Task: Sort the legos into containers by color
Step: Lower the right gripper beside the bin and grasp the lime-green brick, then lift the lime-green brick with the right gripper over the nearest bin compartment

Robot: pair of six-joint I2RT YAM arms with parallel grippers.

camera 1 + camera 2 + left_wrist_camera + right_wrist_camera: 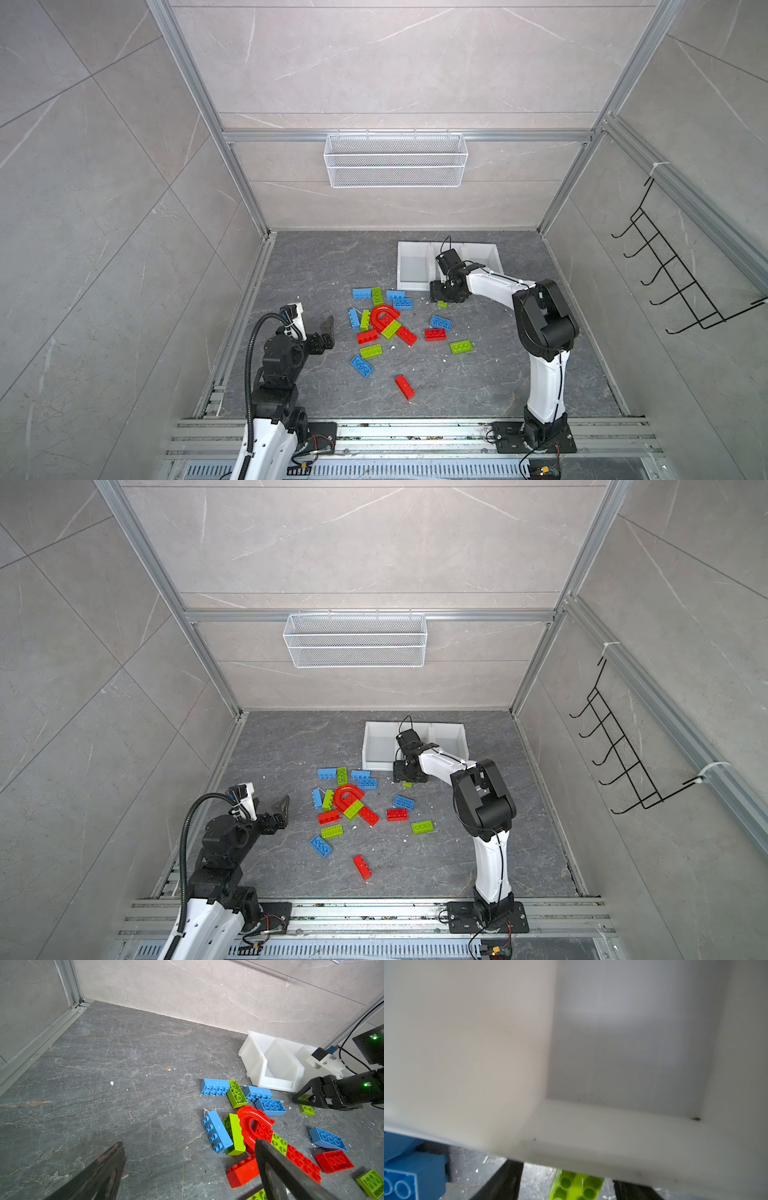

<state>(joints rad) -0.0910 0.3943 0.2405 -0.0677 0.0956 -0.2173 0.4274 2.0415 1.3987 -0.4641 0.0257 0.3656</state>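
Observation:
Red, blue and lime green legos lie scattered mid-table around a red arch piece (383, 318) (347, 798) (254, 1126). A lone red brick (405, 387) lies nearer the front. The three joined white containers (411, 286) (376, 766) (270, 1082) (612, 1126) stand at the back; what shows of their insides holds no bricks. My right gripper (440, 297) (405, 777) is low at the containers' front wall, open, with a small green brick (442, 304) (306, 1108) (577, 1186) on the table between its fingers and a gap beside it. My left gripper (328, 332) (188, 1142) hangs open to the left of the pile, holding nothing.
A white wire mesh basket (395, 160) hangs on the back wall. A black hook rack (681, 274) is on the right wall. Aluminium rails edge the dark stone table. A green brick (461, 346) and a blue one (360, 365) lie at the pile's edges.

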